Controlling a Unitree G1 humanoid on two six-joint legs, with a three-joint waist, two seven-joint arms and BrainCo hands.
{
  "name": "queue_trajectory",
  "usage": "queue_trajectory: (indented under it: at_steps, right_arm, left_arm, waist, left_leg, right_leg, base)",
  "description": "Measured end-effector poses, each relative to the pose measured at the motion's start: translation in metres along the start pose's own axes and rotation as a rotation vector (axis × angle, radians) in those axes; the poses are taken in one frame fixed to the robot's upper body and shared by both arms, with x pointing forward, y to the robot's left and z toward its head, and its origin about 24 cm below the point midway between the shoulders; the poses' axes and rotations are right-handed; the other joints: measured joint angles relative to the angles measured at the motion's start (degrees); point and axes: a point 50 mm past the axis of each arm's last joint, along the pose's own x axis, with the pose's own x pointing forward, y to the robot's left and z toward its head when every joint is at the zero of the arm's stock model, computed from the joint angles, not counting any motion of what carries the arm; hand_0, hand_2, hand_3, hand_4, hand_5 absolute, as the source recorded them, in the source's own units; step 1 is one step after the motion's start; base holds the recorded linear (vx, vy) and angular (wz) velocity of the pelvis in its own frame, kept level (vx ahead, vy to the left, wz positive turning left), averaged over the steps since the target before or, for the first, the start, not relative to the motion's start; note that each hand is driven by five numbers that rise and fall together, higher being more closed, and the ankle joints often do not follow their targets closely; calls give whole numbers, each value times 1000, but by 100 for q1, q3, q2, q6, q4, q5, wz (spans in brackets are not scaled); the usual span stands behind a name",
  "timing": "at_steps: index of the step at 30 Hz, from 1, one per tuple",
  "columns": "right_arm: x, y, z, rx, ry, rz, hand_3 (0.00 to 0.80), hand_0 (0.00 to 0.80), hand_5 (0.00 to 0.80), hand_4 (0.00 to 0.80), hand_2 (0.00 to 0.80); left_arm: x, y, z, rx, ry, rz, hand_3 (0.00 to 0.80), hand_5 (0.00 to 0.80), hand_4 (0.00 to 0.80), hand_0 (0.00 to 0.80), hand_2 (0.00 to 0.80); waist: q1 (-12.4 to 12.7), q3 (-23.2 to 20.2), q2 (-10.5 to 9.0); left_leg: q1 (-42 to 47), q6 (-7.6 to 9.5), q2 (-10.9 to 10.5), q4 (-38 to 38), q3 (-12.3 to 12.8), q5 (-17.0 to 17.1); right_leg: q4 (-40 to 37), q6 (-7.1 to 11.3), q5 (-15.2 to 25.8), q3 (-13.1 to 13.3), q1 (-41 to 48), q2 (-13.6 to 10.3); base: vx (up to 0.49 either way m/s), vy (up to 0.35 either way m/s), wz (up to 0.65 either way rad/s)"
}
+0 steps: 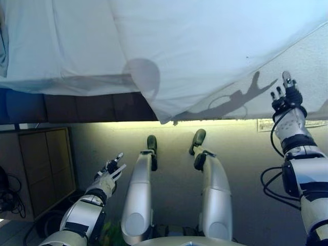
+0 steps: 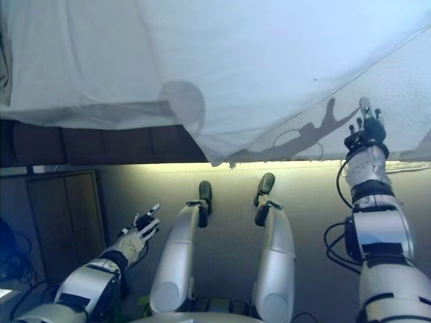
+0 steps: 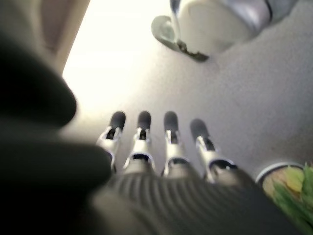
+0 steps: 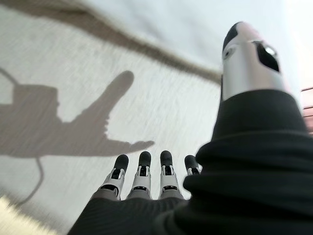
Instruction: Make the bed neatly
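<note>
The bed fills the far part of the view. A pale white sheet lies over it, and one corner hangs down over the bed's near side. To the right the textured white mattress side is bare. My right hand is open, raised beside the bare mattress with fingers straight, apart from the sheet; it also shows in the right wrist view. My left hand is open and low over the floor, holding nothing; it also shows in the left wrist view.
The dark bed base runs under the sheet at left. A wooden cabinet stands at the left, with cables beside it. A bowl with green contents sits on the floor near my left hand.
</note>
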Motion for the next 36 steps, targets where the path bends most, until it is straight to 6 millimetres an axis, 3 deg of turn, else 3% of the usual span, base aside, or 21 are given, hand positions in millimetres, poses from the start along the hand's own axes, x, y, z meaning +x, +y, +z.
queue_trajectory:
  at_steps: [9,20,26,36]
  right_arm:
    - [1,16,-1,-69,79,110,0,0,0,0,0]
    - [4,66,25,-102,37,233,0,0,0,0,0]
    - [5,64,34,-119,18,215,0,0,0,0,0]
    - [3,83,50,-138,-34,273,0,0,0,0,0]
  left_arm:
    - [0,4,21,-6,-5,21,0,0,0,0,0]
    - [-1,6,23,-46,-6,42,0,0,0,0,0]
    - [-1,6,24,-47,-17,39,0,0,0,0,0]
    - [-2,13,15,-69,-33,44,0,0,0,0,0]
  waist:
    - [23,1,-2]
    - [54,6,-11]
    - [161,7,-13]
    - [168,8,-13]
  left_leg:
    - [-615,85,-36,609,-102,-113]
    - [-1125,111,-93,963,-180,-98]
    - [-1224,112,-107,1078,-234,-98]
    - [-1421,123,-135,1203,-283,-90]
  right_leg:
    - [412,7,-50,139,-489,-32]
    - [764,-6,-60,172,-960,-112]
    - [871,-18,-77,178,-1038,-119]
    - [975,-17,-76,190,-1194,-123]
  base:
    - [58,26,5]
    - [22,27,4]
    - [5,8,1]
    - [4,8,1]
